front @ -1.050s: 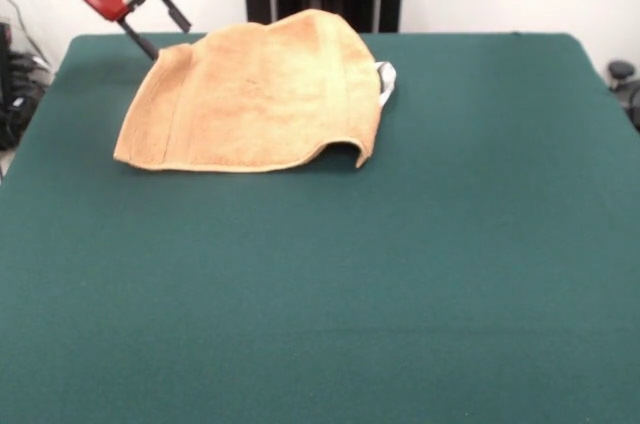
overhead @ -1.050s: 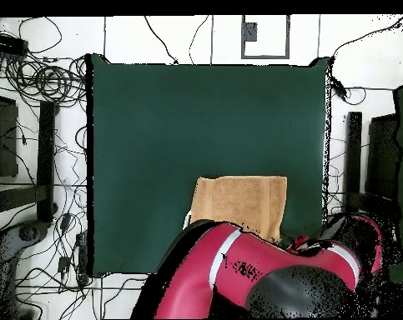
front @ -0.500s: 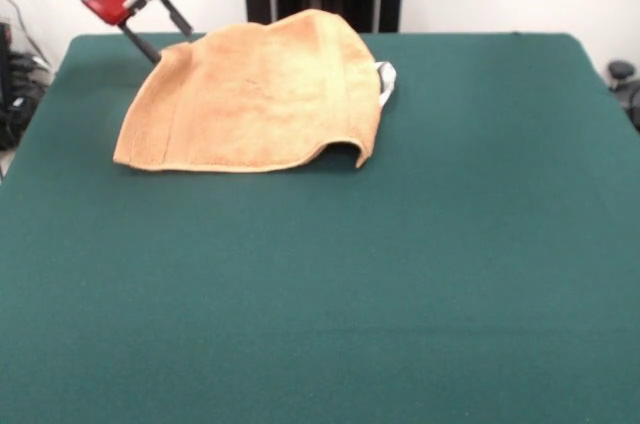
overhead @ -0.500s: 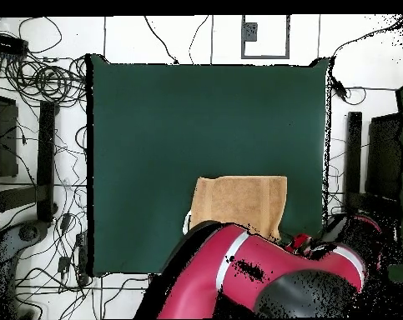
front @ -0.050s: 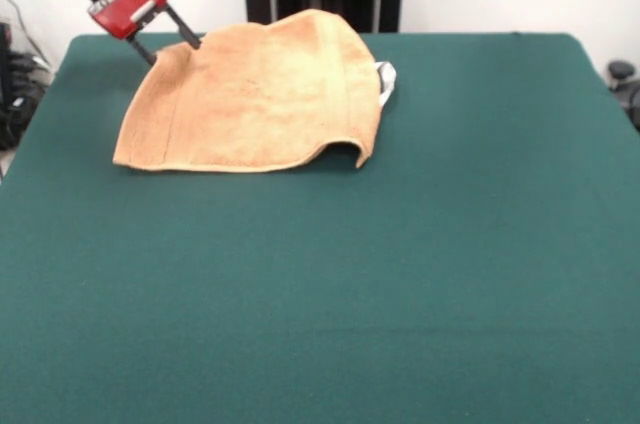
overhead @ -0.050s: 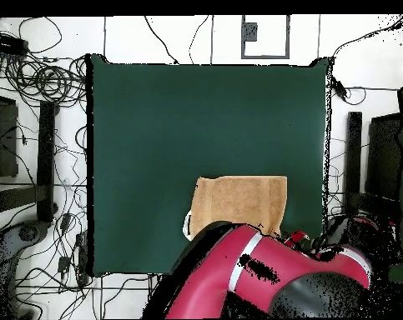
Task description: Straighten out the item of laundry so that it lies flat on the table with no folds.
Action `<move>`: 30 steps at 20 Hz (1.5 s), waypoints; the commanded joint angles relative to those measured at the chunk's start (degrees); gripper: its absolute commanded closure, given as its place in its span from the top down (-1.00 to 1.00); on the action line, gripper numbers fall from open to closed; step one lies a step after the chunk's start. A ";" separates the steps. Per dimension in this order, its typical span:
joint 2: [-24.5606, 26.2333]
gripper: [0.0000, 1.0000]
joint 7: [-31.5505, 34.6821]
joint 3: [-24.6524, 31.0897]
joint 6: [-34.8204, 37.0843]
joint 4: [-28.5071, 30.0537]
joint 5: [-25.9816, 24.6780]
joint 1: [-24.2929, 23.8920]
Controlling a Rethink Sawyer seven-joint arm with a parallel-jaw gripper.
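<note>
Towel (front @ -0.050s: 255, 94) first: the golden-tan terry square sits at the table's (front @ -0.050s: 400, 274) far side in my front view, left of centre, doubled over rather than spread, with its near right corner curled up off the green felt and a small white tag (front @ -0.050s: 386, 81) peeking out at its right edge. From overhead I see only part of it, since the red arm (overhead @ -0.050s: 263, 275) covers the edge nearest the robot's base. My gripper (front @ -0.050s: 168, 39) is at the towel's far left corner, its two dark fingers (front @ -0.050s: 187, 28) parted and empty, one on each side of the cloth edge, close to it but, as far as I can judge, not yet pinching anything. I read the step in hand as taking that corner, so I want the fingers low enough to catch the upper layer alone; biting through both layers would only drag the whole bundle across the felt. Terry on felt should cling, which I think helps, because the lower layer ought to stay put while the upper one peels away. Once closed, I would lift only a little and draw the corner outward, away from the fold, keeping the pull slow so the curled corner by the tag settles instead of flipping. I would check overhead afterwards, though the arm may hide the result.
</note>
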 commanded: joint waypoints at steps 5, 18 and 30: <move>3.85 1.00 3.71 10.05 4.45 0.99 3.61 2.28; 5.38 1.00 26.44 7.27 -9.87 1.22 -7.54 8.22; 7.21 1.00 35.15 6.14 -20.60 2.21 -14.20 11.95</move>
